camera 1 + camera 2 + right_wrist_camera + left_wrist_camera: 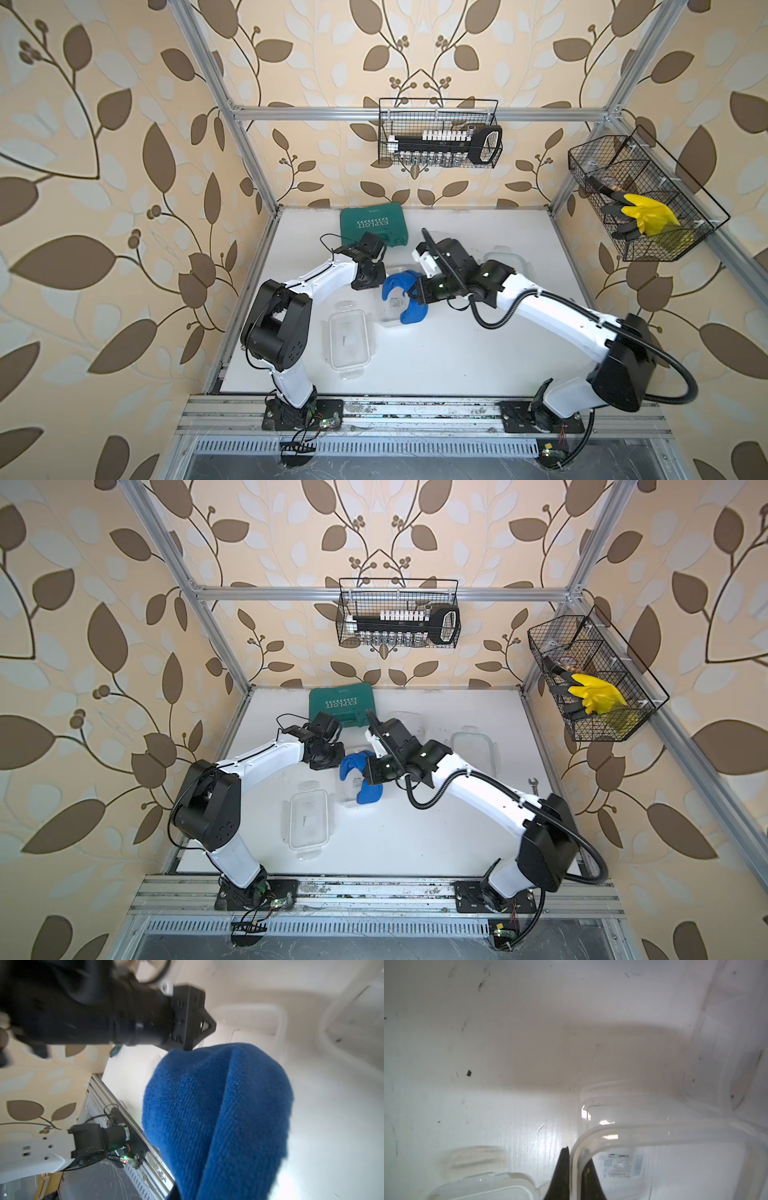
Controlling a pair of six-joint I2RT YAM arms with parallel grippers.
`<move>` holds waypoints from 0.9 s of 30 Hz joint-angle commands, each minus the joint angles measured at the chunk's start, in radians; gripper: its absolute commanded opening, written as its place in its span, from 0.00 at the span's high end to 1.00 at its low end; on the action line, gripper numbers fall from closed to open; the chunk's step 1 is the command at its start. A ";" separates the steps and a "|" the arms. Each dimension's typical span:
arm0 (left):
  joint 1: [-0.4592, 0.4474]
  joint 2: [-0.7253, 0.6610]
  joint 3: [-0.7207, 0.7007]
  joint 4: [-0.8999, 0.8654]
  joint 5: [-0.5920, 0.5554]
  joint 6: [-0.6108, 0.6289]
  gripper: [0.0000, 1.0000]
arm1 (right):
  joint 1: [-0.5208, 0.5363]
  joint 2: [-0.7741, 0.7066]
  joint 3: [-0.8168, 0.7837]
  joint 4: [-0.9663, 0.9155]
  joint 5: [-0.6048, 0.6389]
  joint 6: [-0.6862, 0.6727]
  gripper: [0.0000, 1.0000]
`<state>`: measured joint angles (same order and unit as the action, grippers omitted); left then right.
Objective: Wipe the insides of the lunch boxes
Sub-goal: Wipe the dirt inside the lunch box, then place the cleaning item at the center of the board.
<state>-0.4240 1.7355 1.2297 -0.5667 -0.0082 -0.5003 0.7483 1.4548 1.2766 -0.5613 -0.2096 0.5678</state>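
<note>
The right claw [413, 291] pinches nubby blue cloth [218, 1115]; the left claw [576, 1157] clamps a clear, round-cornered lunch box [664, 1167].

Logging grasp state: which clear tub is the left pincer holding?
The middle tub: left pincer clamps its rim, cloth draped over it. The front tub lies apart, untouched.

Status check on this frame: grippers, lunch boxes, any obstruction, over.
Left gripper shut on middle lunch box rim. Right gripper shut on blue cloth, draped over that box. Second lunch box sits apart, nearer the bases. Nothing blocking.
</note>
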 commanded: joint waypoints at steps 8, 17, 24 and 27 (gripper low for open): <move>0.002 0.000 0.056 -0.004 0.013 0.019 0.95 | -0.282 -0.183 -0.157 -0.293 0.235 -0.122 1.00; 0.002 -0.041 0.054 -0.017 -0.003 0.018 0.67 | -0.322 -0.107 -0.404 -0.068 0.172 -0.147 0.71; 0.002 -0.132 0.008 0.003 -0.037 0.002 0.46 | -0.322 -0.198 -0.425 -0.056 0.155 -0.196 0.11; 0.001 -0.183 -0.012 0.009 -0.066 -0.001 0.22 | -0.322 -0.289 -0.408 -0.092 0.181 -0.212 0.02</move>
<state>-0.4240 1.6325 1.2327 -0.5678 -0.0292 -0.5007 0.4252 1.2522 0.8490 -0.6399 -0.0513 0.3878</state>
